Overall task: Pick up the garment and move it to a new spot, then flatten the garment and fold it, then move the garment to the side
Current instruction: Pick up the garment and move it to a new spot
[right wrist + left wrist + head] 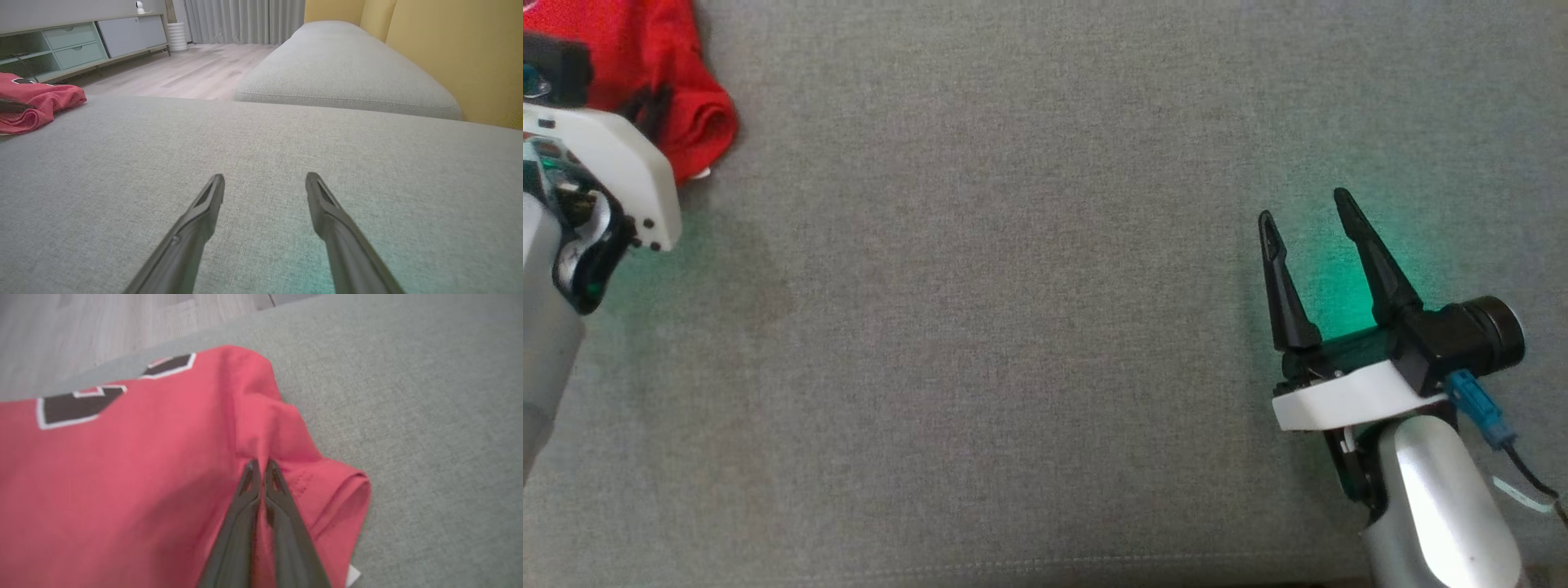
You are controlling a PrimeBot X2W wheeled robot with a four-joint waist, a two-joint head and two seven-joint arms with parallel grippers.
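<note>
Left wrist view is showing the left pincer (260, 463) pinching the red garment (122, 477); the right pincer (265, 179) is hanging spread.

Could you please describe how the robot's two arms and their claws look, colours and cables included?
Each arm is a silver-grey forearm ending in a white wrist housing. The right claw and left claw have two long, dark, tapering fingers. Beside the right wrist sits a black round camera, with a blue connector and black cable.
</note>
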